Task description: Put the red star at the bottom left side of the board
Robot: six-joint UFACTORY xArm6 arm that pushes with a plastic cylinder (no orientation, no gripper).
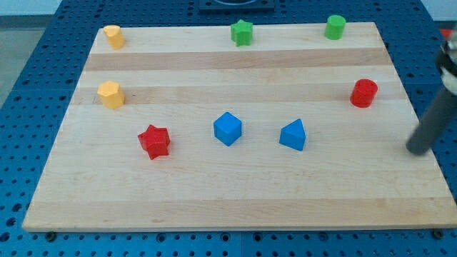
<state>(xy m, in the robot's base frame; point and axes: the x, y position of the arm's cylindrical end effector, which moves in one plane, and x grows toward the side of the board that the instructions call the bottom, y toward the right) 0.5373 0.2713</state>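
The job has hardly begun. The red star point(154, 140) sits left of the board's point(235, 203) middle, far to the view's left of my tip point(416, 149). The rod has 0 fingers to spread or pinch. The star needs pushing down-left.

We've got the board point(235, 203) w/ blocks spread out. Along the view's top edge: yellow block point(113, 36) at left, green star point(242, 32) mid, green cylinder point(335, 27) right. Below the first one sits another yellow block point(110, 94). Red cylinder point(364, 93) far right. Mid row, left to right: red star point(154, 141), blue cube point(227, 128), blue wedge-ish block point(293, 135). Our tip point(416, 149) is at the right edge, below the red cylinder, well apart from the rest.
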